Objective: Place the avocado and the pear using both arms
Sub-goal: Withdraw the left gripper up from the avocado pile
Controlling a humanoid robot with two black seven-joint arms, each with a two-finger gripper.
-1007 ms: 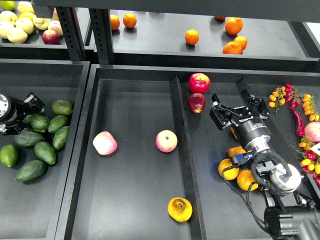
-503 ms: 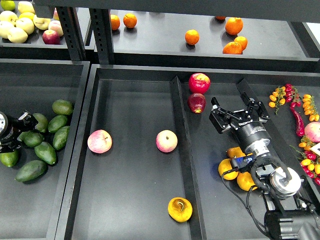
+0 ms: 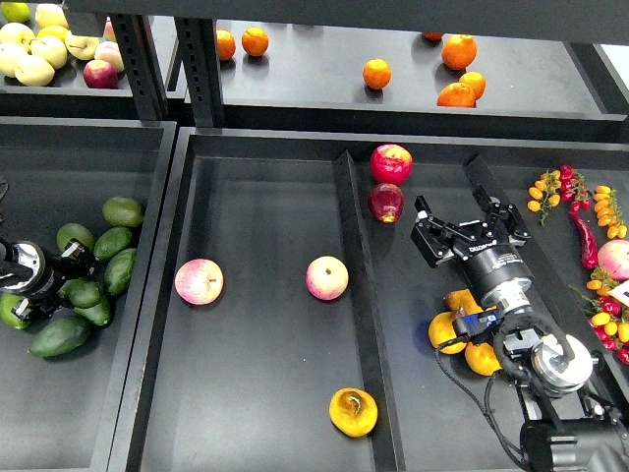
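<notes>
A cluster of dark green avocados lies in the left tray, and the avocado [image 3: 84, 292] that matters sits in the middle of it, right at the tip of the left pincer [image 3: 67, 278]. The pincer enters low from the left edge; it is dark and seen end-on against the fruit, but its fingers are spread apart, not pinching the avocado. The avocado's long axis runs roughly left to right, in line with the arm's reach.

The pear [image 3: 353, 411], yellow-orange with a dark brown blotch, rests near the front of the middle tray, tight against the divider [image 3: 356, 285]. The right pincer [image 3: 468, 225] hovers in the right tray with its fingers spread wide and nothing between them. The pear lies nearer and to the left of it, across the divider, so the right arm is clearly the closer one.

Two pink apples [image 3: 199, 281] sit farther back in the middle tray.
</notes>
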